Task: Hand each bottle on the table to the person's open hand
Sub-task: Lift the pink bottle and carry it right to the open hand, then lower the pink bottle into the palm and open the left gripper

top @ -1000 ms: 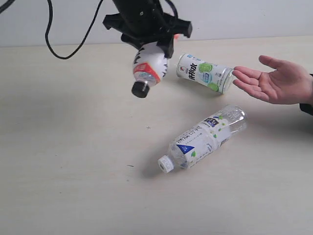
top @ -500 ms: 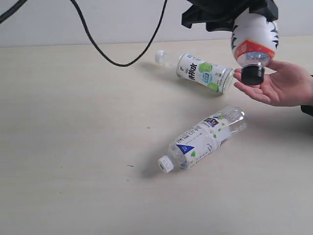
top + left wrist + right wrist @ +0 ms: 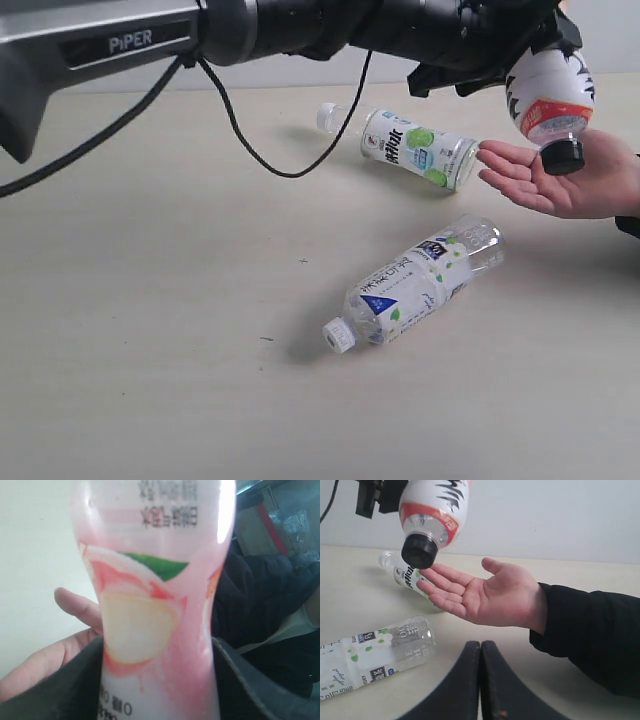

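Note:
My left gripper (image 3: 522, 42) reaches across to the right, shut on the black-capped bottle (image 3: 548, 95) with the pink-red label. It holds the bottle tilted, cap down, just above the palm of the person's open hand (image 3: 565, 182). In the left wrist view the bottle (image 3: 155, 595) fills the space between the dark fingers (image 3: 60, 685) of the left gripper (image 3: 157, 682). Two white-capped bottles lie on the table (image 3: 150, 300): a green-labelled one (image 3: 415, 146) next to the hand's fingertips and a blue-and-green-labelled one (image 3: 415, 283) nearer the front. My right gripper (image 3: 481, 646) is shut and empty, low in front of the hand (image 3: 490, 595).
The left arm's black body (image 3: 300, 20) and its cable (image 3: 240, 130) stretch over the far part of the table. The person's dark sleeve (image 3: 590, 635) comes in from the right edge. A pale wall (image 3: 150, 75) stands behind the table.
The left arm has swung right with the black-capped bottle, from the middle of the table to above the person's palm. The other bottles and the hand have stayed put.

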`<state>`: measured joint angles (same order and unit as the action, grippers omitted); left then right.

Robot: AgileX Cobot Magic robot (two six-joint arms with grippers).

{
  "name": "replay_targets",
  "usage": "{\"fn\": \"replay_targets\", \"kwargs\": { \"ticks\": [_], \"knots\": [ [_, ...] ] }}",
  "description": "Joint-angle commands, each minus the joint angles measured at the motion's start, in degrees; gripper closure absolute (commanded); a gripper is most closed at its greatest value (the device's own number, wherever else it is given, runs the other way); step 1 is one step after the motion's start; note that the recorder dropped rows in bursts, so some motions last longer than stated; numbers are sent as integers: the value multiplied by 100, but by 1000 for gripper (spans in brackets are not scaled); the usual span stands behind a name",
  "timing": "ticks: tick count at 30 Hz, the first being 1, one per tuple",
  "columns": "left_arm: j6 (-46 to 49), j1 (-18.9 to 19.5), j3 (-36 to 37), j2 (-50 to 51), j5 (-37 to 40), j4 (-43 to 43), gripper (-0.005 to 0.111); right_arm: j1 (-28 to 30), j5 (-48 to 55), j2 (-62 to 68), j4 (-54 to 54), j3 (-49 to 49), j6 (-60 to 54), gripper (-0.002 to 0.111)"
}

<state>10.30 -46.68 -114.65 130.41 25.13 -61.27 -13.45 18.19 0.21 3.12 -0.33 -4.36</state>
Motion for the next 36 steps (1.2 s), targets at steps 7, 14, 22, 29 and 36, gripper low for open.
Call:
{"fn": "replay_targets", "kwargs": {
  "ticks": [7,14,22,29,36],
  "knots": [
    [895,-27,-201,549,-155,-1017,107,-26,-54,-21,-18,33,-5,108],
    [895,-38,-584,921,-110,-1147,107,-26,-54,-21,-22,33,-5,108],
    [1043,-209,-865,1266,-133,-1159,107,-26,-54,-21,-22,33,-5,108],
    [1070,-204,-945,1359,-192,-1110,107,-26,-54,-21,-22,33,-5,108],
    [1201,-204,-945,1359,-169,-1102,107,-26,-54,-21,-10,33,-5,108]
  ]
}}
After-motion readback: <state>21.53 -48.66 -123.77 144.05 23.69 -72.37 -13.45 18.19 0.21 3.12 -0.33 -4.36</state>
